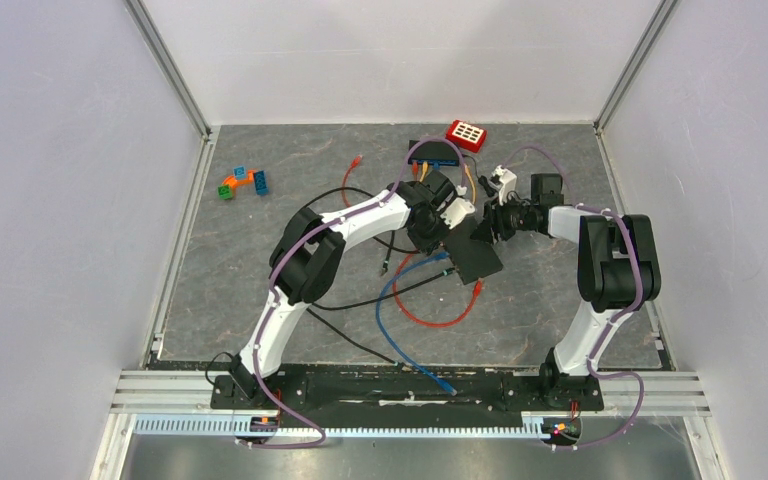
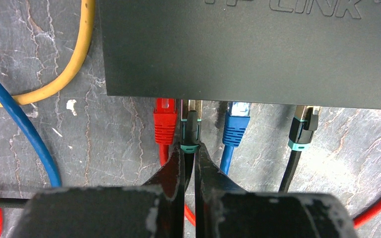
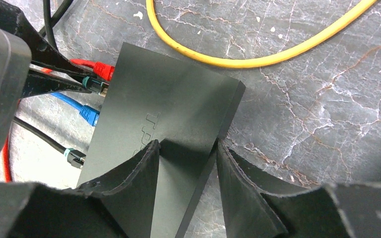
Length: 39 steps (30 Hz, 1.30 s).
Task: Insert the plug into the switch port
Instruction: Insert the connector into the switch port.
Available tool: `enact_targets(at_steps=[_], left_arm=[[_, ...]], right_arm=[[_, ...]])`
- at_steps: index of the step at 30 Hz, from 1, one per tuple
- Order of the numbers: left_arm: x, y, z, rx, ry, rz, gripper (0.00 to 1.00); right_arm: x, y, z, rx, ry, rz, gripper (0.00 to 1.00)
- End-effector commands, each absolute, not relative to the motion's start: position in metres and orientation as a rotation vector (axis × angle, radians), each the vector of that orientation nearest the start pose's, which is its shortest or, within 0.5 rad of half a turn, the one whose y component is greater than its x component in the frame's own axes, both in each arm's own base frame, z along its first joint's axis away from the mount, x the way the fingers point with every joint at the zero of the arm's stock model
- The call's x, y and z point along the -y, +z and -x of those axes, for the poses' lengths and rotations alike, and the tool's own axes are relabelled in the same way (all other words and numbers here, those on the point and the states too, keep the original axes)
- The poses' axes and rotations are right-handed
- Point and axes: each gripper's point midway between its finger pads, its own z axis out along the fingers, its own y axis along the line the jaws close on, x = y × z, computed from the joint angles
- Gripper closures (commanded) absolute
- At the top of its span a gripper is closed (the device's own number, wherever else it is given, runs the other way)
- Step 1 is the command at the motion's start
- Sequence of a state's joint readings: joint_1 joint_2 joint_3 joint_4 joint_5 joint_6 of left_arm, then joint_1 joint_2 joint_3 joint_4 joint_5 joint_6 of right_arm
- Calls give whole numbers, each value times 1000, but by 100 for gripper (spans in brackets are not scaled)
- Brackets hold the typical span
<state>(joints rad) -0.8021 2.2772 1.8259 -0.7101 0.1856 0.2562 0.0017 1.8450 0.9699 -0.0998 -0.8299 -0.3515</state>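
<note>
One pinched black plug [image 2: 191, 128] at the switch [image 2: 248, 54] lettered "P-LINK"

The switch [image 1: 477, 256] lies near the middle of the table [image 1: 250, 255], between my hands. My left hand [image 2: 189, 148] pinches the plug [image 2: 191, 130], 2nd from the left of 4 in the switch edge facing it. My right hand [image 3: 186, 145] clamps the opposite end.

In the left wrist view, the red plug [image 2: 164, 121] stands tight beside, and the blue plug [image 2: 236, 125] a small gap away from, the black plug [image 2: 191, 130] in the left gripper [image 2: 190, 149]. A wide bare gap lies right of the blue plug, before the last plug [image 2: 303, 128]. The right gripper [image 3: 187, 146] clamps the switch [image 3: 178, 94] and blocks its lower end.
</note>
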Motion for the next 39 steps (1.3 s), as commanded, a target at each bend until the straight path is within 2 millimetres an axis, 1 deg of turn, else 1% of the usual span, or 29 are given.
enact_targets(at_steps=[1,4,7,10,13,14,18,19,22,25,28,30,32,33,35,37,39], left_arm=[[401,-3,-330,-2345,-503,-1366,98],[405,-9,-334,-2348,-511,-1321,98],[407,-18,-332,-2359,-532,-1283,98],[409,-22,-332,-2342,-552,-1254,98],[415,-21,-335,-2280,-573,-1252,98],[417,-21,-336,-2257,-578,-1258,98],[425,-18,-337,-2152,-608,-1301,98],[426,-16,-336,-2143,-619,-1314,98],[431,-13,-329,-2109,-667,-1347,98],[435,-15,-327,-2139,-688,-1309,98],[440,-23,-318,-2210,-754,-1243,98],[441,-29,-315,-2236,-753,-1210,98],[444,-28,-316,-2219,-757,-1188,98],[447,-28,-317,-2240,-770,-1146,98],[454,-26,-318,-2257,-789,-1135,98],[460,-25,-316,-2266,-809,-1144,98],[462,-22,-314,-2273,-814,-1132,98]], right_arm=[[-153,4,-311,-2348,1181,600,54],[-157,0,-302,-2356,1238,538,55],[-159,-5,-294,-2380,1266,468,56],[-160,-9,-286,-2398,1289,437,56],[-161,-12,-280,-2409,1312,427,56],[-161,-12,-283,-2389,1311,437,55],[-164,-14,-282,-2388,1355,444,55],[-164,-16,-279,-2411,1369,439,54],[-166,-18,-281,-2417,1403,438,54],[-173,-22,-275,-2440,1443,432,54],[-178,-25,-264,-2460,1472,430,54],[-178,-26,-259,-2471,1476,415,55],[-177,-28,-255,-2482,1471,398,56],[-178,-28,-252,-2487,1476,383,56],[-180,-28,-249,-2474,1483,376,56],[-183,-23,-250,-2461,1500,358,56],[-184,-20,-254,-2451,1498,347,56]])
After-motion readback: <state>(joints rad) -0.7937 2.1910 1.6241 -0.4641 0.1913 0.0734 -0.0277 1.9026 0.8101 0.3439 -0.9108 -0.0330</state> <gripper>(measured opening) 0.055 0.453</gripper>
